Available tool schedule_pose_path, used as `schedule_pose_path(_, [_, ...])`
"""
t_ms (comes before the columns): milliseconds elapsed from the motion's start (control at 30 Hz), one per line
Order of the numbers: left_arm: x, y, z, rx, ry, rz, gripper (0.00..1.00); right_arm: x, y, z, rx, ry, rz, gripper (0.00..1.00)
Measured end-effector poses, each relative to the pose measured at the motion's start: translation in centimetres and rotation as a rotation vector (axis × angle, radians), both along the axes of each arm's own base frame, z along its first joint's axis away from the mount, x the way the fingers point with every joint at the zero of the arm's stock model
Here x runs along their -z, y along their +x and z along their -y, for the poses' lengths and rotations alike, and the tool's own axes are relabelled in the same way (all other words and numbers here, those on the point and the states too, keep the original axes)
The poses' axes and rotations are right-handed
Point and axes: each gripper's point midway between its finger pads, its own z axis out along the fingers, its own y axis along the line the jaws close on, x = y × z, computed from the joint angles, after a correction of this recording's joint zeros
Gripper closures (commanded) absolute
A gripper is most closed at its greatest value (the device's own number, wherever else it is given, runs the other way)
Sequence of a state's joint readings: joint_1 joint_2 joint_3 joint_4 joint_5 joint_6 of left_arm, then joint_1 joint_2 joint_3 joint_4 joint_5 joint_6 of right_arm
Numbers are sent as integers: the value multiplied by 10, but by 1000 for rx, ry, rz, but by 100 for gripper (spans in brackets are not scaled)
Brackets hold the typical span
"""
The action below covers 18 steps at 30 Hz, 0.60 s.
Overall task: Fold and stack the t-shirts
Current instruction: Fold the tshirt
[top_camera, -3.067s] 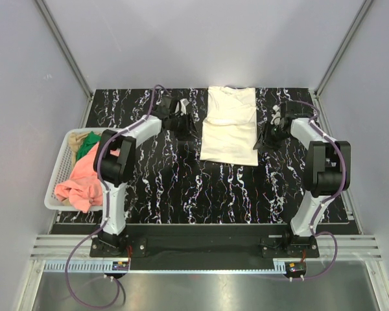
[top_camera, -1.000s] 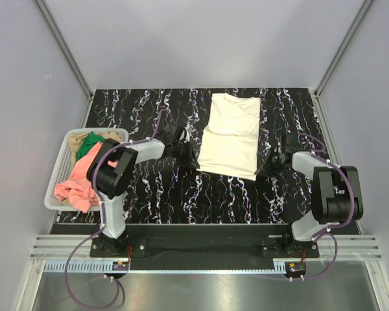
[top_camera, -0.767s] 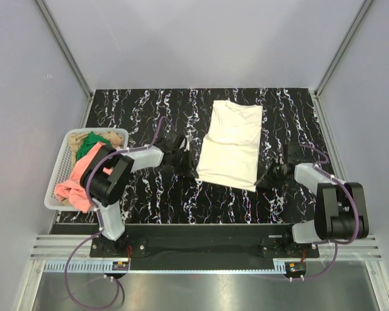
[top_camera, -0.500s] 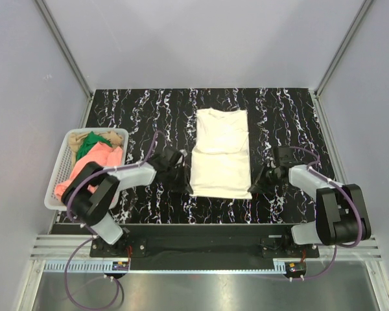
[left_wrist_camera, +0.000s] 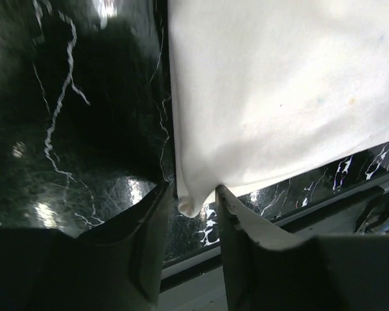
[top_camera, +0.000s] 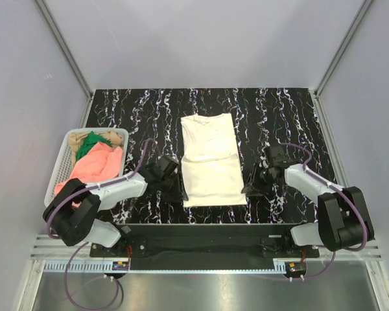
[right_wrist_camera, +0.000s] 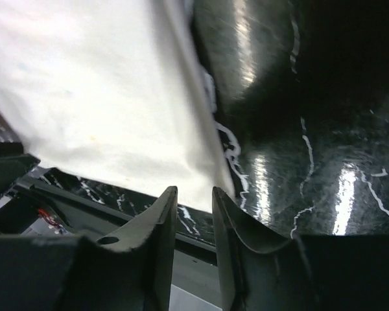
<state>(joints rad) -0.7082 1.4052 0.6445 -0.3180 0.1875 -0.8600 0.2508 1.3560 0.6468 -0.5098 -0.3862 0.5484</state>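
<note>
Cream-white t-shirt (top_camera: 211, 159) lies flat mid-surface (top_camera: 292, 116), sides already turned in, so it's a long narrow rectangle. Its near end sits close to the near edge and its far end reaches well past the middle. The long axis runs near edge to far edge, tilted a touch to the left at the far end. A crease crosses it approx halfway. I can't tell which end is the neck.

My left pincer (left_wrist_camera: 193, 194) is at the near-left corner. The fingers stand partly apart, with the cloth's corner tip lying in the gap and, as far as I can see, not pinched. My right pincer (right_wrist_camera: 194, 194) is at the near-right corner. Its gap is narrower, the corner sits just past the fingertips, and there's nothing in its grip either. Both are low, right at the surface.

Handling, my read: light, limp, no stiffness at all. It'll sag and wrinkle wherever it isn't supported, and on this glossy surface it prob slides easily when tugged. The layers are stacked, so any pinch should catch the full thickness or the top ply peels off alone. Best holds are the two near corners, one per pincer, lifted level and together so the edge stays straight. Then carry them along the long axis toward the far end to halve it.

The rest wait in the mesh basket (top_camera: 57, 176) at the left edge: salmon-pink tee (top_camera: 94, 165), green tee (top_camera: 85, 148), tan tee (top_camera: 110, 137), all bunched up.
</note>
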Motion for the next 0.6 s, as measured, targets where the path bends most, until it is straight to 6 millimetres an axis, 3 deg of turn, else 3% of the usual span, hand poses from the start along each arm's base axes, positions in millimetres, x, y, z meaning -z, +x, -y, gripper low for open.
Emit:
schedule_pose_path(67, [-7,12,-2,0,10,14,58,-10,9,-2,-29,5,39,64])
schedule_pose_path(167, [-22,46,-6,-27,-2,56,56,-34,49,-8,-61,-4,137,61])
schedule_pose_path(200, [-25,57,-8,-35,-1,71,56,-43,74,-12,-82,-6,178,60])
schedule_pose_path(267, [-28,77,-13,-54,3,88,57,-45,99,-16,-109,-13,209,59])
schedule_pose_path(333, [-25,93,-16,-58,15,92,58,-36,128,-20,-149,-26,228,57])
schedule_pose_path(400, [-19,106,-18,-49,36,88,58,-16,144,-20,-189,-49,210,55])
schedule_pose_path(500, [-7,119,-15,-20,62,76,60,13,142,-15,-243,-70,155,53])
schedule_pose_path(600, [-1,124,-15,-7,77,66,60,11,150,-9,-292,-101,200,52])
